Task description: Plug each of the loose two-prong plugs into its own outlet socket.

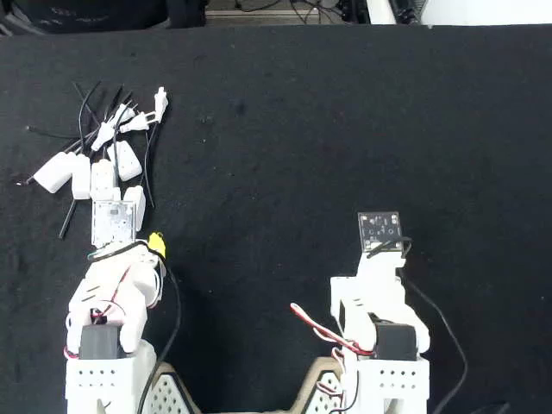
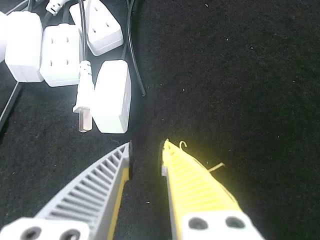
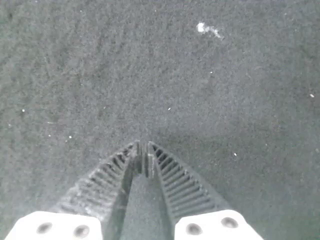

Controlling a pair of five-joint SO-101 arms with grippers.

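- Pointing toward the white outlet sockets, the left gripper was a little open, holding nothing.
- The right gripper was closed and empty over the worktop.
- One loose plug lay against one of them.

5 white socket blocks huddled at left side of table, touching or just beside each other, thin black cords fanning out past them. Slotted block lies flat, 2 pairs of slots facing up; 2nd slotted block just beside it, angled. Blank-faced block shows no slots. White 2-prong plug lies flat right alongside it, prongs bare, unplugged. More white plugs loose at far end of cluster, in no socket
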